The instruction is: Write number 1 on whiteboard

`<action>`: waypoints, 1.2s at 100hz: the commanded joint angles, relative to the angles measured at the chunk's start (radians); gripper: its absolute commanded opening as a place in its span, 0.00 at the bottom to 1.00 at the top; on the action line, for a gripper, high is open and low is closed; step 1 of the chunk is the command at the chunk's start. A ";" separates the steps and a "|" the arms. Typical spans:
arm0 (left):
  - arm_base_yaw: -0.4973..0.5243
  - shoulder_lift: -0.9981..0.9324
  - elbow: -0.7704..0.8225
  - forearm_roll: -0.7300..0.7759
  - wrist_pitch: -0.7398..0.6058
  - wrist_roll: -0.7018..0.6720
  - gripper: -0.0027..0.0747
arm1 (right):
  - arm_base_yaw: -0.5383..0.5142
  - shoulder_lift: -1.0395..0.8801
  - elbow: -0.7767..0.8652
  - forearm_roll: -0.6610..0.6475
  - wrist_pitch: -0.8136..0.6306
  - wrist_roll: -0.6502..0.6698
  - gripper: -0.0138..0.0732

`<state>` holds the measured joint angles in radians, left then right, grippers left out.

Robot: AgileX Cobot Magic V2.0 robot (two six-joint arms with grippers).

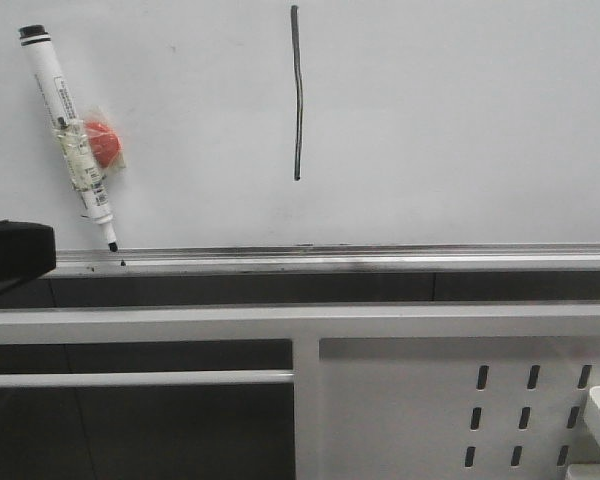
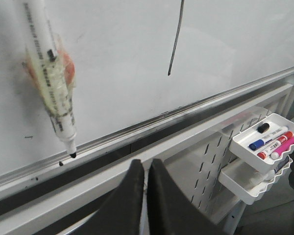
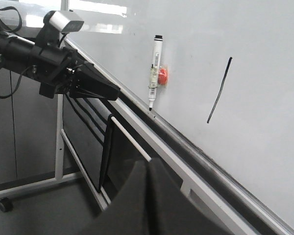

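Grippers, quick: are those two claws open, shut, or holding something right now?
Left gripper: shut, holding nothing; the marker sits on the whiteboard.
Right gripper: shut, empty.

Whiteboard (image 1: 460, 120): large, plain white-grey, glossy, standing upright, with a silver metal tray rail (image 1: 380, 258) running along its bottom edge. A few tiny dark specks sit on the surface near the rail at the left side. Number 1 (image 1: 298, 95): single thin dark marker stroke, roughly vertical, slightly wavy with a small kink about midway. It sits in the upper-middle of the board in the front view, its top end near the frame's top edge, its bottom end well above the rail. Stroke is continuous, no breaks or smears visible.
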<state>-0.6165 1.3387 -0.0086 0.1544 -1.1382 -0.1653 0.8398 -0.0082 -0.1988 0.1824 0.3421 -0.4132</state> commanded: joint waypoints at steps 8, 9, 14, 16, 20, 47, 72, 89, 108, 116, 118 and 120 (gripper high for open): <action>-0.005 -0.054 -0.067 0.053 -0.071 0.001 0.01 | -0.005 0.008 -0.024 0.013 -0.083 -0.001 0.09; -0.005 -0.059 -0.070 0.053 -0.066 0.001 0.01 | -0.005 0.008 -0.024 0.013 -0.083 -0.001 0.09; -0.005 -0.107 -0.084 0.058 -0.007 0.001 0.01 | -0.005 0.008 -0.024 0.013 -0.083 -0.001 0.09; -0.005 -0.120 -0.092 0.058 0.027 -0.001 0.01 | -0.005 0.008 -0.024 0.013 -0.083 -0.001 0.09; -0.005 -0.165 -0.109 0.058 0.109 -0.008 0.01 | -0.005 0.008 -0.024 0.013 -0.083 -0.001 0.09; -0.016 -0.574 -0.252 0.173 0.794 -0.141 0.01 | -0.005 0.008 -0.024 0.013 -0.083 -0.001 0.09; -0.063 -0.968 -0.258 0.124 0.963 -0.343 0.01 | -0.005 0.008 -0.024 0.013 -0.083 -0.001 0.09; -0.059 -1.144 -0.258 0.305 0.968 -0.264 0.01 | -0.005 0.008 -0.024 0.013 -0.083 -0.001 0.09; -0.059 -1.238 -0.258 0.400 1.050 -0.262 0.01 | -0.005 0.008 -0.024 0.013 -0.083 -0.001 0.09; -0.059 -1.247 -0.258 0.400 1.024 -0.262 0.01 | -0.005 0.008 -0.024 0.013 -0.083 -0.001 0.09; -0.059 -1.256 -0.258 0.400 1.015 -0.262 0.01 | -0.005 0.008 -0.024 0.013 -0.083 -0.001 0.09; -0.059 -1.263 -0.258 0.400 1.011 -0.262 0.01 | -0.005 0.008 -0.024 0.013 -0.083 -0.001 0.09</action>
<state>-0.6689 0.0843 -0.2312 0.5508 -0.0519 -0.4294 0.8398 -0.0120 -0.1988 0.1870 0.3421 -0.4132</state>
